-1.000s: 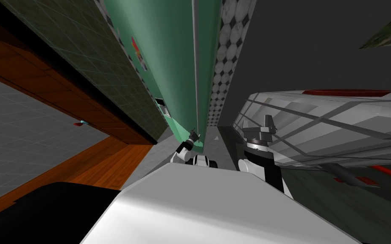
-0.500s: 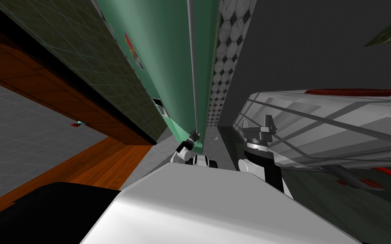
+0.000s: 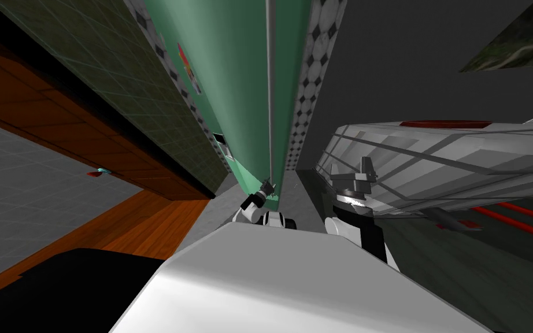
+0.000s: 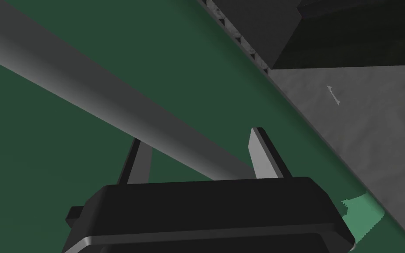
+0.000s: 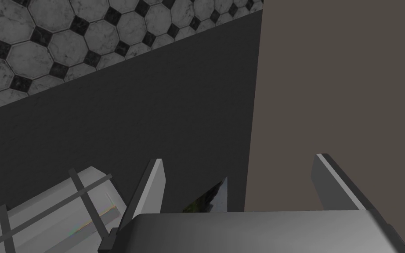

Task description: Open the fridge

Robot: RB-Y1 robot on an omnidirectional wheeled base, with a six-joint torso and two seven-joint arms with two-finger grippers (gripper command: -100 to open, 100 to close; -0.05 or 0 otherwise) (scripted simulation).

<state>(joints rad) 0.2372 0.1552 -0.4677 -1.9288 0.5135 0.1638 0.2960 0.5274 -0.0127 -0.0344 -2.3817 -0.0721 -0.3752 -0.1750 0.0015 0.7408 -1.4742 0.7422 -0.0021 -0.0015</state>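
Note:
The fridge's green door (image 3: 236,87) rises in front of me, with a long grey handle bar (image 3: 270,87) running up it. My left gripper (image 3: 267,184) is at the lower end of that bar. In the left wrist view the handle (image 4: 109,101) passes between the two fingers of the left gripper (image 4: 197,137), and the fingers stand open, not closed on it. My right gripper (image 3: 350,167) hangs to the right of the fridge, away from it. The right gripper (image 5: 240,160) stands open with nothing between its fingers.
A large white object with grey bars and red parts (image 3: 433,167) lies close on the right. A strip of octagon tiles (image 3: 317,58) and a dark grey wall (image 3: 421,58) stand beside the fridge. Left are a dark green tiled wall (image 3: 115,87) and brown wood (image 3: 132,225).
The whole head view has turned slightly, which is my own move. My left gripper stays at the handle's lower end. The right arm holds its place.

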